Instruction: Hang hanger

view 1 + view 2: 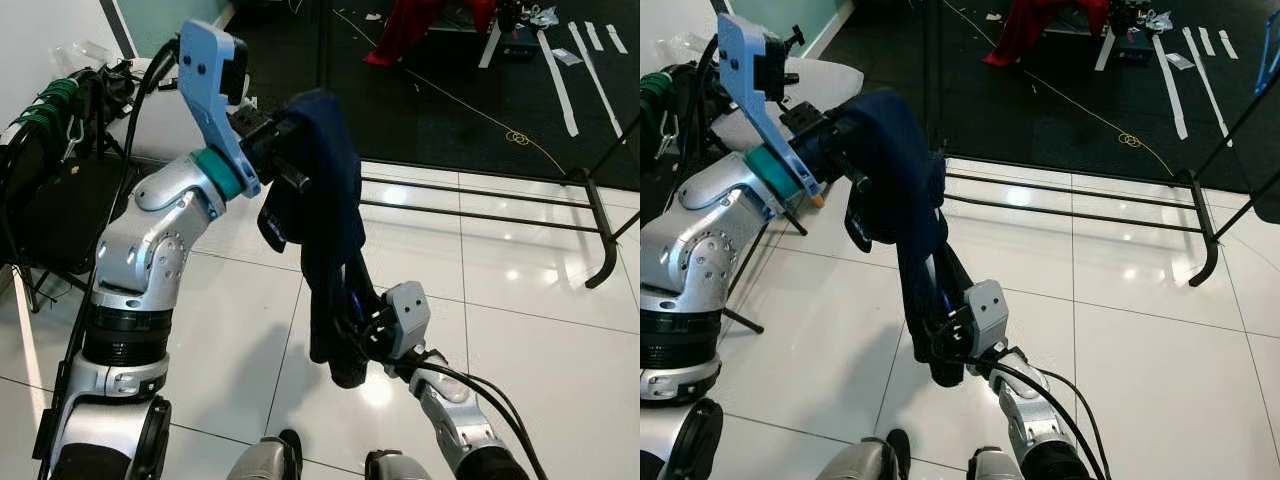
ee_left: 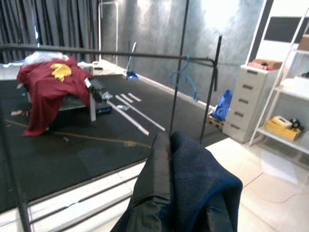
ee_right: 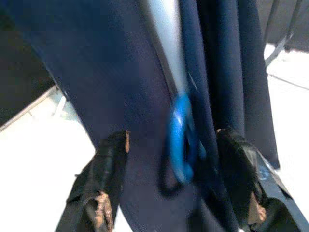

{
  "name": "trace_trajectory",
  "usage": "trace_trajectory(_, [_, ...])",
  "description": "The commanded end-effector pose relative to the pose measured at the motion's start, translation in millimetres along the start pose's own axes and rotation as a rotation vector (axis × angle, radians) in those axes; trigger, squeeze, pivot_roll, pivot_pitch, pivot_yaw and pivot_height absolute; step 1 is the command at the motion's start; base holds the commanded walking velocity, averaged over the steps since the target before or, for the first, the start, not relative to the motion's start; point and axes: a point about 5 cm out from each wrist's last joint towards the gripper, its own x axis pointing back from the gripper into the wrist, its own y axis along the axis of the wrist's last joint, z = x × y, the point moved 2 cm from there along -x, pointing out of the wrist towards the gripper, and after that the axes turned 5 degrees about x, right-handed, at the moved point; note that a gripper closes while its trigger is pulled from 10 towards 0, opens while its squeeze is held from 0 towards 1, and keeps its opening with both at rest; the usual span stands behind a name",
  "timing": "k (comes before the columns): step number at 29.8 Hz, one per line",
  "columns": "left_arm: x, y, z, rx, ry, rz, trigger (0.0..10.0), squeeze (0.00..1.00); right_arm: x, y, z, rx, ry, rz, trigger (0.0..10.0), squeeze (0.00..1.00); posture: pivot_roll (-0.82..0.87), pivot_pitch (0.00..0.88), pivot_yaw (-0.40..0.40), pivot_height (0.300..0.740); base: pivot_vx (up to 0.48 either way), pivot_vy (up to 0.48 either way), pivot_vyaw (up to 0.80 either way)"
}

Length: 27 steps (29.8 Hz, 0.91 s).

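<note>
High at about eleven o'clock in the head views, the left gripper [image 1: 285, 140] is raised above the white tiled floor [image 1: 520, 330], its tips buried in the top of a dark navy garment [image 1: 325, 200]; the cloth hides the fingers, so I cannot tell whether they are clenched or spread. The garment drapes over that gripper and hangs down in long folds toward six o'clock. At its lower end the right gripper [image 1: 350, 345] reaches up from about five o'clock. In the right wrist view its two black fingers [image 3: 104, 169] stand spread apart, one on each side of the hanging folds, with a blue hanger [image 3: 182, 140] among the cloth between them; the picture is blurred, and contact with the hanger cannot be made out. Beyond the garment, from three o'clock toward one, the black base bars of a clothes rack [image 1: 480, 205] lie along the edge where the tile meets a dark carpet [image 1: 430, 90]. In the left wrist view the rack's top rail [image 2: 106, 52] runs across above the navy cloth. A red cloth [image 2: 46, 87] is draped over a low stand on the carpet, at twelve o'clock in the head views.
</note>
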Motion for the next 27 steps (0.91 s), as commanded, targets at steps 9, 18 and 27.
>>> trace_trajectory(9, [-1.8,29.6,-6.4,-0.014,-0.034,-0.093,0.0,0.00,4.3,-14.1,-6.6,-0.076,0.000,0.060,0.0,0.00,0.03,0.137,0.110,0.740,0.000,0.000,0.00])
trace_trajectory(18, [-2.2,20.4,4.1,-0.038,0.043,-0.051,0.0,0.00,8.9,-5.7,-3.8,-0.044,0.013,-0.021,0.0,0.00,0.03,0.140,0.111,0.740,0.000,0.000,0.00])
trace_trajectory(27, [-4.9,17.1,10.4,-0.042,0.091,-0.041,0.0,0.00,20.3,0.9,4.4,0.011,-0.006,-0.116,10.0,1.00,0.02,0.145,0.117,0.740,0.000,0.000,0.00])
